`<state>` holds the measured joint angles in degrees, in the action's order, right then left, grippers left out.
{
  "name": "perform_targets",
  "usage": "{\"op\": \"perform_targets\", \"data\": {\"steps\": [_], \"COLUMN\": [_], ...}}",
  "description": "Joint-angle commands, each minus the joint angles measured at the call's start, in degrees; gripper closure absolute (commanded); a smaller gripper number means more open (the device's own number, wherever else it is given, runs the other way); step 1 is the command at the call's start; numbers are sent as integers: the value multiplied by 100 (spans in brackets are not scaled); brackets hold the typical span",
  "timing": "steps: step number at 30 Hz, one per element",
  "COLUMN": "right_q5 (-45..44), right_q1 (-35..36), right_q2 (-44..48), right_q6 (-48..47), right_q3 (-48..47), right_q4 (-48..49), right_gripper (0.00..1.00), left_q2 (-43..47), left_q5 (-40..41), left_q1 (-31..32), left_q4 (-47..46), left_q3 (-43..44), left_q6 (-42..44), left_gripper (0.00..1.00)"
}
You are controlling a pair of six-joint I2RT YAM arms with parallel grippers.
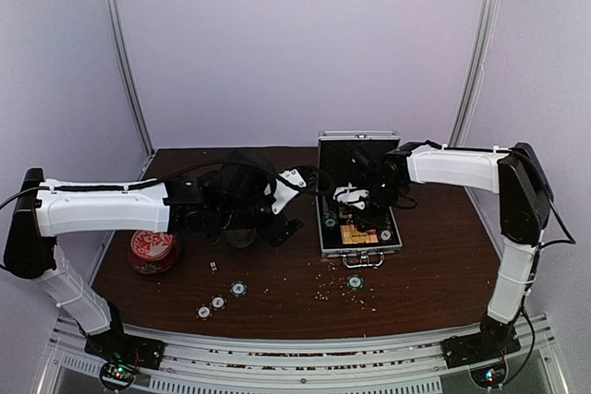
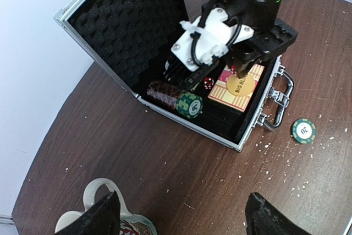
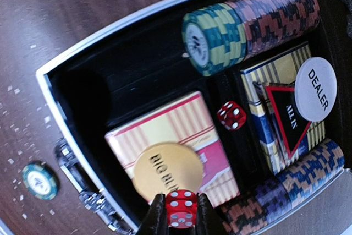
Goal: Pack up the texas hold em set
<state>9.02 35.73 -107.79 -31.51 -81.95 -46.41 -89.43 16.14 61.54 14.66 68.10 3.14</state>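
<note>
Red die (image 3: 180, 208) pinched in right gripper (image 3: 177, 216) — above open briefcase (image 2: 126, 31).

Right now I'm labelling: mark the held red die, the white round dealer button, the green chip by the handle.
Red die (image 3: 180, 208): right wrist view, spotted face.
White dealer button (image 3: 314, 89): right wrist view, printed centre.
Green chip (image 2: 303, 131): left wrist view, centre.

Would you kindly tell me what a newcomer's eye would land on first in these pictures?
The open silver aluminium briefcase stands mid-table, striped poker chips rowed inside. Over it, the right pincer pinches a small red die above a round gold "BIG BLIND" disc.
</note>
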Motion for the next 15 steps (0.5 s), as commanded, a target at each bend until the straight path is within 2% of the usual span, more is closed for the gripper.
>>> {"op": "perform_targets", "data": {"steps": [1, 15], "right_q5": [-418, -416], "right_q1": [-102, -267], "right_q2": [-314, -784], "right_q6": [263, 452], "right_q3": [-335, -642], "right_q4": [345, 602], "right_gripper": [89, 89], "left_q2": [7, -22], "left_q5": [28, 66], "left_q1": [58, 86], "left_q4": [-138, -130], "left_q3": [-24, -24], "left_q6": [55, 90], "left_gripper": [21, 21]}}
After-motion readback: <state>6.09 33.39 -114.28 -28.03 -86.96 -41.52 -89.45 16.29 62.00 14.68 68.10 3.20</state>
